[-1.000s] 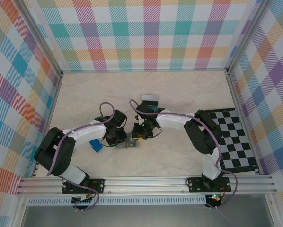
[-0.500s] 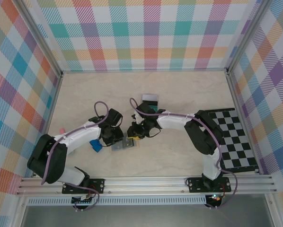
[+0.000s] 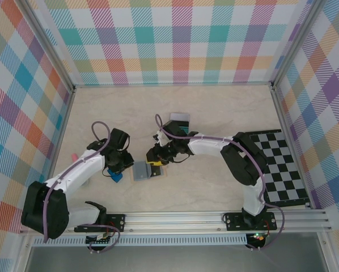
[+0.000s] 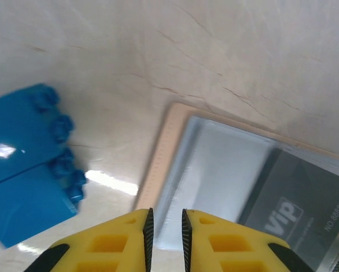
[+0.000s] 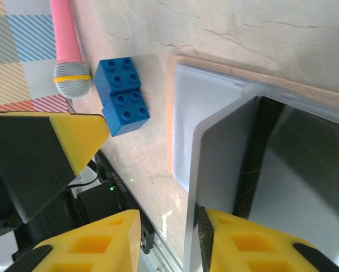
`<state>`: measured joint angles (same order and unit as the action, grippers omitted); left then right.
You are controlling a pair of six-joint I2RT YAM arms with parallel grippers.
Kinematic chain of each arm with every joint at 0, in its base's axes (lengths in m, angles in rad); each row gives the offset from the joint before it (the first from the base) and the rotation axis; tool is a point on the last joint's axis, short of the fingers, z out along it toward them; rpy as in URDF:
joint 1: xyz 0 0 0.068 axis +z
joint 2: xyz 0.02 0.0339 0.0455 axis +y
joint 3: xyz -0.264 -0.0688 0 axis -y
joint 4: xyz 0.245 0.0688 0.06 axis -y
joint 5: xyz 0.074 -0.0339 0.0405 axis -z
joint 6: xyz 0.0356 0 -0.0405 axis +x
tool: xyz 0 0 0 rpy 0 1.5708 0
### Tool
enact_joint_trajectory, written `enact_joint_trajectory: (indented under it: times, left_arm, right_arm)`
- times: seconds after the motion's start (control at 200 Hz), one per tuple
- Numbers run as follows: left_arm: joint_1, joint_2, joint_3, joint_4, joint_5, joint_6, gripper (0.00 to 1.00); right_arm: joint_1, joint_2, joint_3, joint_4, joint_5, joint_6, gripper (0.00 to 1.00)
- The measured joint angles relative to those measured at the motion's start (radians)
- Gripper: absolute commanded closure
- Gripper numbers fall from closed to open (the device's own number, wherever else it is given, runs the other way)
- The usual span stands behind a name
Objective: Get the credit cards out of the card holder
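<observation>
The card holder [image 3: 140,171] lies open on the table, tan at the rim and blue-grey inside [image 4: 215,170]. A grey card marked VIP [image 4: 294,198] sits in its right half. In the right wrist view a grey card [image 5: 226,164] stands tilted up out of the card holder [image 5: 183,113], its edge resting against one finger pad. My right gripper [image 5: 169,212] is open, its other finger well clear of the card. My left gripper [image 4: 166,212] hovers at the holder's left edge, jaws a narrow gap apart with nothing between. Two credit cards, teal-green [image 3: 179,129] and grey [image 3: 179,118], lie behind.
A bright blue block [image 3: 115,175] sits just left of the holder, close under my left gripper [image 3: 124,166]. A pink microphone-shaped toy [image 5: 64,34] lies further left. The black-and-white checkered mat [image 3: 280,167] covers the right side. The rail runs along the near edge.
My left arm has pulled back to the left, off the holder, and its jaws have parted a little. The right gripper has shifted left and opened wider. The holder slid slightly left.
</observation>
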<state>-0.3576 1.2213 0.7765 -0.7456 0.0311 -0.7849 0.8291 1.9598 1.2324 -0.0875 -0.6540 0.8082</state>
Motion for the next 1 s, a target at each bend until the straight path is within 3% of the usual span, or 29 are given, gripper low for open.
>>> enact_joint_trajectory:
  times: [0.4, 0.635, 0.835, 1.0]
  left_arm:
    - [0.044, -0.131, 0.000, -0.071, -0.021, 0.004, 0.71]
    - [0.047, -0.134, -0.002, -0.003, 0.121, 0.019, 0.69]
    - [0.038, -0.089, -0.034, 0.137, 0.283, 0.016, 0.78]
    - [-0.005, -0.003, -0.052, 0.222, 0.341, -0.003, 0.84]
  right_arm:
    - [0.056, 0.085, 0.074, 0.013, -0.019, -0.003, 0.53]
    - [0.051, 0.058, 0.099, -0.119, 0.115, -0.057, 0.63]
    - [0.039, 0.023, 0.100, -0.263, 0.277, -0.091, 0.71]
    - [0.033, 0.023, 0.100, -0.327, 0.339, -0.091, 0.75]
